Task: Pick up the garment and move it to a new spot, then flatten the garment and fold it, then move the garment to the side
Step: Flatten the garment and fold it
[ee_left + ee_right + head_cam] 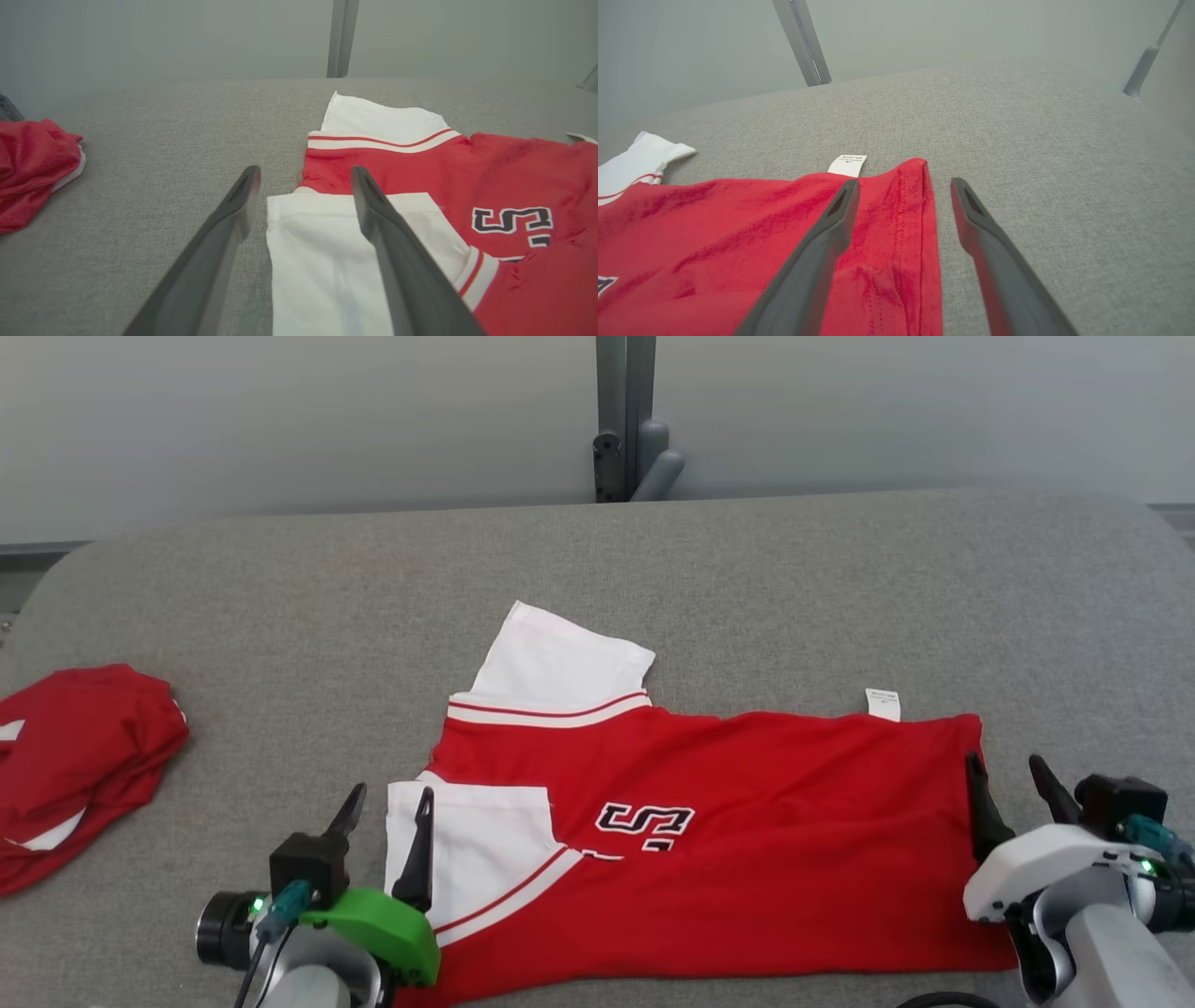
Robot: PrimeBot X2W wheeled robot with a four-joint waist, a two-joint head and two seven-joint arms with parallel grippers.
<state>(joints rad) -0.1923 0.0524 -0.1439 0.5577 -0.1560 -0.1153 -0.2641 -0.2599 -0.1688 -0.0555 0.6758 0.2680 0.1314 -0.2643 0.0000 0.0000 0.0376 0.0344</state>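
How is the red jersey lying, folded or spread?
Folded: the jersey lies flat, one white sleeve lapped over its front, red cloth hiding part of the lettering.

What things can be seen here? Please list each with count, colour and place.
jersey: one, red with white sleeves, spread at the middle of the table
label: one, white, sticking out from the jersey's far edge
second garment: one, red with some white, bunched at the table's left edge
table: one, grey fabric top, under everything
post: one, grey, upright behind the table
left gripper: one, dark fingers, open, astride the jersey's left edge at a white sleeve
right gripper: one, dark fingers, open, astride the jersey's right edge
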